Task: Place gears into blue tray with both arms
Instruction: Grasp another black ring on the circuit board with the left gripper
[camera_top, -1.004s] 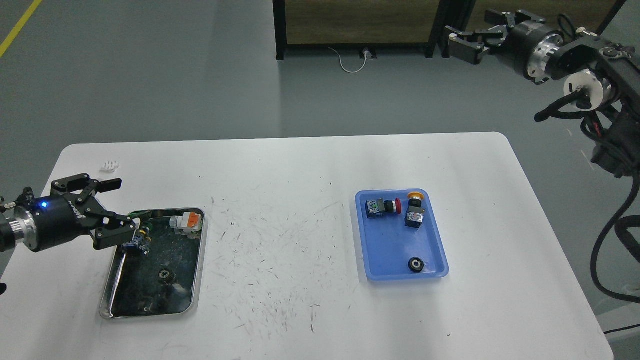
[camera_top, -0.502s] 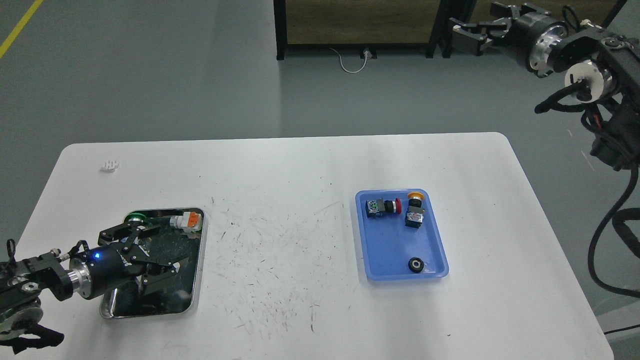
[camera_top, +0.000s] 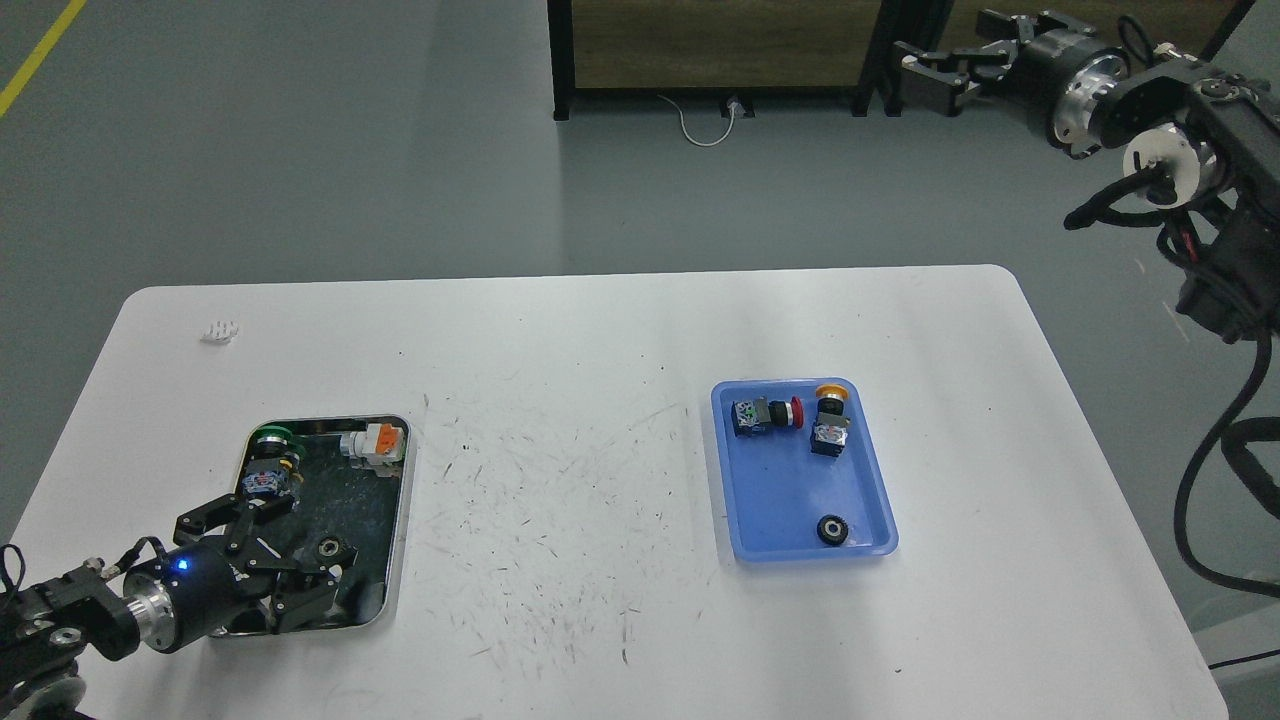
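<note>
White table (camera_top: 600, 330) carrying a steel tray (camera_top: 398, 520) at left and a blue tray (camera_top: 770, 500) at right. Left gripper (camera_top: 290, 545), fingers spread, low over the steel tray beside one gear (camera_top: 330, 548). Right gripper (camera_top: 925, 70) raised off-table, fingers parted, empty. Second gear (camera_top: 831, 529) lies in the blue tray.

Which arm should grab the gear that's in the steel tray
Left. The left gripper hangs open over the steel tray, right beside the gear. The right gripper is raised far off, beyond the table.
</note>
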